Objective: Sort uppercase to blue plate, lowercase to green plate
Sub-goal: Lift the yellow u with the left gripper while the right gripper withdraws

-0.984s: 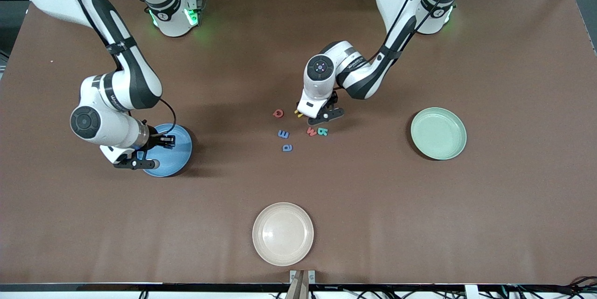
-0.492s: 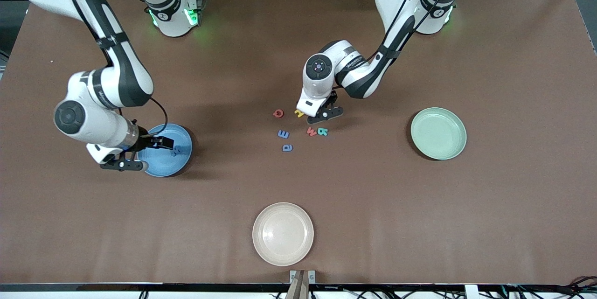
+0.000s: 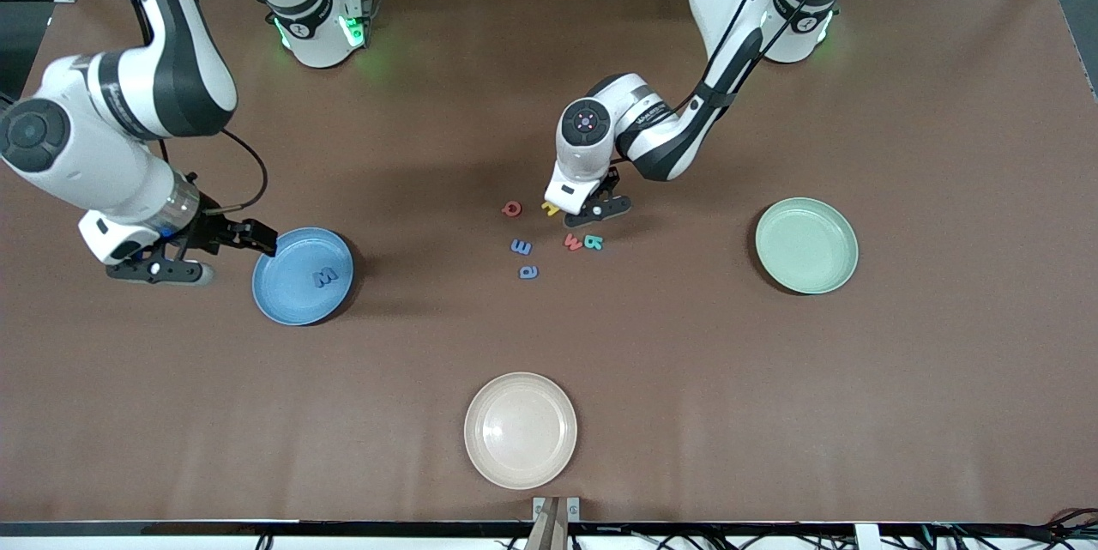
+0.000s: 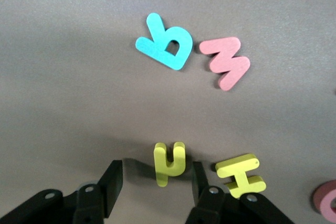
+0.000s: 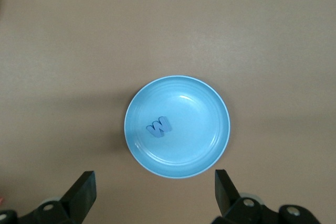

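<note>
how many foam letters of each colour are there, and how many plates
red letters: 2, Q and w
blue letters: 3, W in the blue plate, e, a
yellow letters: 2, H and small hooked letter
teal letters: 1, R
plates: 3, blue, green plate, beige plate
total: 8 letters, 3 plates

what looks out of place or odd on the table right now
Nothing stands out. The blue W lies flat in the blue plate, the green plate and beige plate sit level, and the other letters lie flat in a loose cluster by the left gripper. The open right gripper hangs beside the blue plate.
</note>
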`<state>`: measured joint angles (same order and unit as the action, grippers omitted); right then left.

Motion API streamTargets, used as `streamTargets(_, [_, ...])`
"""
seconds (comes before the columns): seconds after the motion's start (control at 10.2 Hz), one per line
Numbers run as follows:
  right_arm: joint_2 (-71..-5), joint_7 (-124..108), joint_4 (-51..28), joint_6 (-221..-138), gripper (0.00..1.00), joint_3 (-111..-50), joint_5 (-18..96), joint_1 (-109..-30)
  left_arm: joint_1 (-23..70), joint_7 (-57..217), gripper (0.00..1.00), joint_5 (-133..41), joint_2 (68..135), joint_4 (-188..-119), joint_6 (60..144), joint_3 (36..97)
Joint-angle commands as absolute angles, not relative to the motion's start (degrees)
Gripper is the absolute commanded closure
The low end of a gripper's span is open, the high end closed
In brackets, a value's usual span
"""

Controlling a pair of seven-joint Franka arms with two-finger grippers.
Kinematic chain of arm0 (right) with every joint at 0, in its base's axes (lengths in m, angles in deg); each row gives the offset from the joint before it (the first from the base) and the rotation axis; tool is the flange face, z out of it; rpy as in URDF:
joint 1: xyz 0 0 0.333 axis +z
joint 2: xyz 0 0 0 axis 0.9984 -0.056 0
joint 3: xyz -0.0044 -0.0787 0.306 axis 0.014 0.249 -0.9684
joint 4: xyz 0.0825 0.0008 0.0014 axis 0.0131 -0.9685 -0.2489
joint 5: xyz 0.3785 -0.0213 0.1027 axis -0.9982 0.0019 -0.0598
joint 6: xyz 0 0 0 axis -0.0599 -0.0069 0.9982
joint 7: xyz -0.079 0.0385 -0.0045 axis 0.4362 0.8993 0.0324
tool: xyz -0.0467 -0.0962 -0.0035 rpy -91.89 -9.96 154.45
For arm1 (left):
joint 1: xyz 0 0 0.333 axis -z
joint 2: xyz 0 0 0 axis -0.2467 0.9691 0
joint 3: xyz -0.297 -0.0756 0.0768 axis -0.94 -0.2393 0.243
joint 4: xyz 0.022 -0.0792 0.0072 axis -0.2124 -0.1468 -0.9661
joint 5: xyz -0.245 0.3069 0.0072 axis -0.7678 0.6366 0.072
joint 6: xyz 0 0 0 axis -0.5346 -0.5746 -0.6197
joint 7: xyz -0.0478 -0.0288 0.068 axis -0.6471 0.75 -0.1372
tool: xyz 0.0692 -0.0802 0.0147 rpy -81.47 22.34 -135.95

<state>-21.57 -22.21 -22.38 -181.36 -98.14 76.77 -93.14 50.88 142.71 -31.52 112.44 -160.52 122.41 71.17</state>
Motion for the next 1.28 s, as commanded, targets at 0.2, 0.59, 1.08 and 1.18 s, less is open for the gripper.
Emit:
streamTargets(0.2, [-20.77, -21.76, -20.3, -177.99, 0.0, -98.27, 75.7, -92.94, 51.55, 143.8, 0.41, -29.63, 114.25, -157.78, 122.04, 71.57])
streamTargets(0.59, [-20.68, -21.67, -18.9, -177.73, 0.07, -98.44, 75.7, -92.68, 51.73, 144.42, 0.46, -27.36, 114.78, -157.42, 122.04, 71.57])
streamTargets(1.08, [-19.99, -21.67, -17.4, -176.32, 0.7, -98.44, 75.62, -92.24, 51.73, 144.33, 0.7, -27.26, 114.69, -157.42, 122.04, 71.57])
streamTargets(1.18, [-19.37, -21.67, -17.49, -176.24, 0.69, -98.36, 75.09, -92.24, 51.73, 144.16, 0.77, -27.17, 114.69, -157.42, 122.04, 71.57])
